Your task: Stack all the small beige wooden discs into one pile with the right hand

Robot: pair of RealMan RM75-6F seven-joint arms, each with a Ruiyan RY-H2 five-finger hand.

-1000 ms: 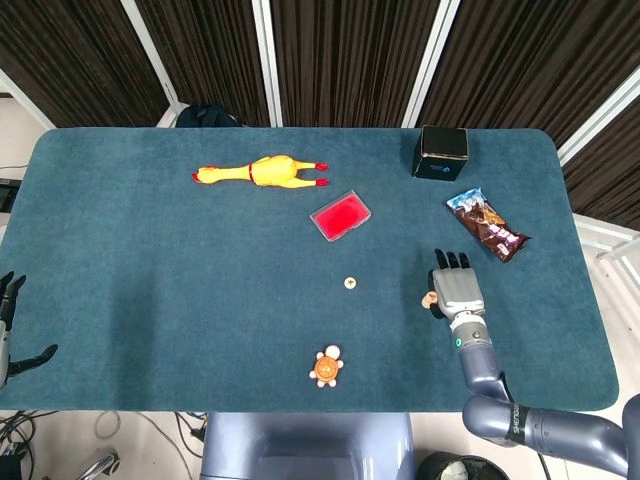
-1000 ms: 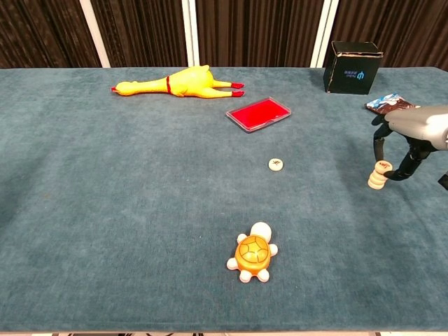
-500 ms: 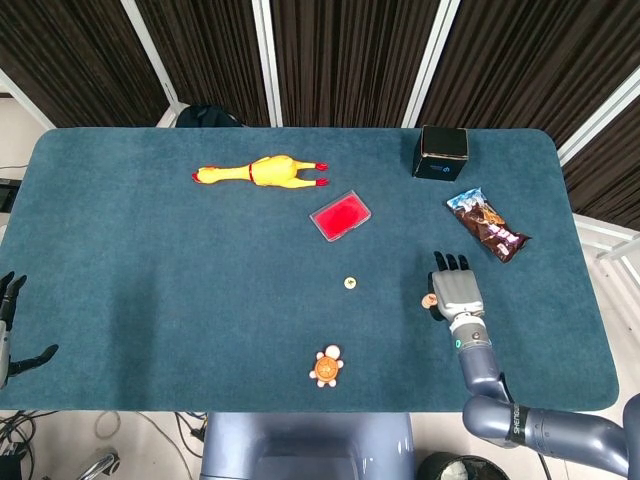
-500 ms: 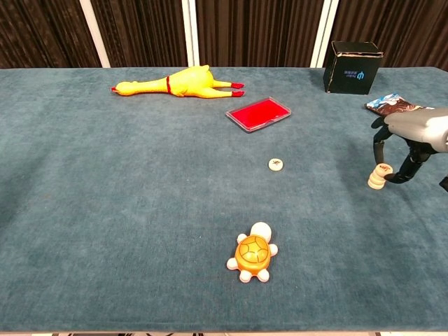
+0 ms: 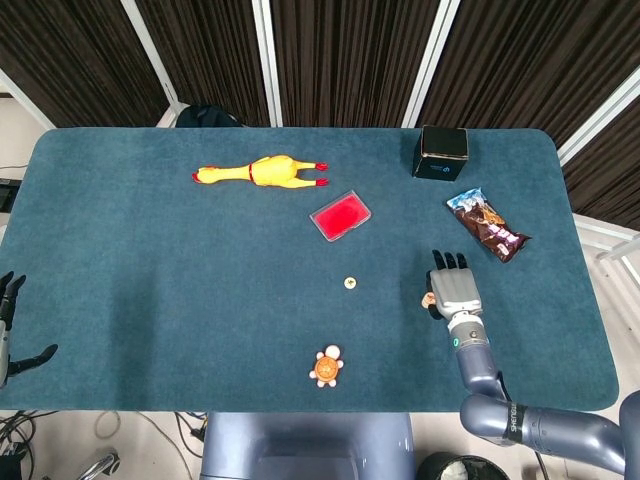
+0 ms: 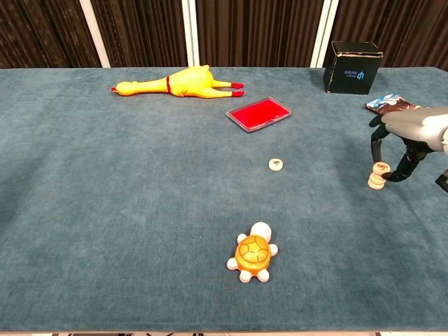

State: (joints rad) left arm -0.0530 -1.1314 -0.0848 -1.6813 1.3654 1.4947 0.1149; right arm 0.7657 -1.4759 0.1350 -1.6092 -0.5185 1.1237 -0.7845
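A short pile of beige wooden discs (image 6: 377,180) stands on the right side of the blue table (image 6: 140,210). Its top disc (image 6: 381,167) sits slightly off to the right. My right hand (image 6: 411,133) arches over the pile, and a finger and the thumb pinch that top disc from either side. From the head view the hand (image 5: 456,288) hides only part of the pile (image 5: 428,299). One more beige disc (image 6: 276,164) lies alone near the table's middle (image 5: 350,283). My left hand (image 5: 10,318) hangs off the table's left edge, fingers apart, holding nothing.
An orange toy turtle (image 6: 253,253) sits near the front edge. A red tray (image 6: 257,114) and a yellow rubber chicken (image 6: 178,83) lie further back. A black box (image 6: 353,67) and a snack packet (image 6: 388,103) are at the back right, close behind my right hand.
The top disc of the pile tilted, then settled a little to the left between my right hand's fingers. The hand barely moved. My left hand stayed still.
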